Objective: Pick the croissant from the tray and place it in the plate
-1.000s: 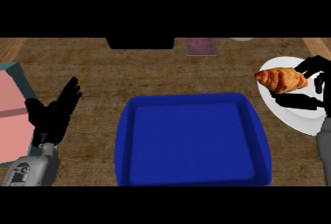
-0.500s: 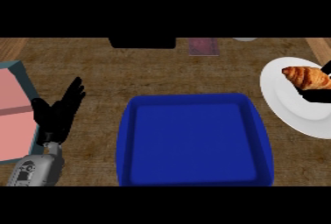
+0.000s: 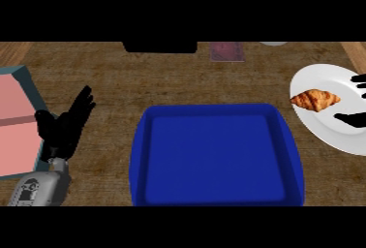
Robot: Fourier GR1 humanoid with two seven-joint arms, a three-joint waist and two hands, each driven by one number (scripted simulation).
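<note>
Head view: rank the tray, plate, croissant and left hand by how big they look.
1. Tray, clearly largest.
2. Plate, though the right edge cuts it off, so its full extent is unsure.
3. Left hand, open, resting left of the tray.
4. Croissant, smallest, lying on the plate.

Golden-brown croissant [image 3: 315, 100] (white plate [image 3: 322, 131]), deep blue tray [image 3: 214, 160].

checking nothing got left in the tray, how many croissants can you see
1. The croissant lies on the white plate at the right edge, beside the right hand. The blue tray shows none.
</note>
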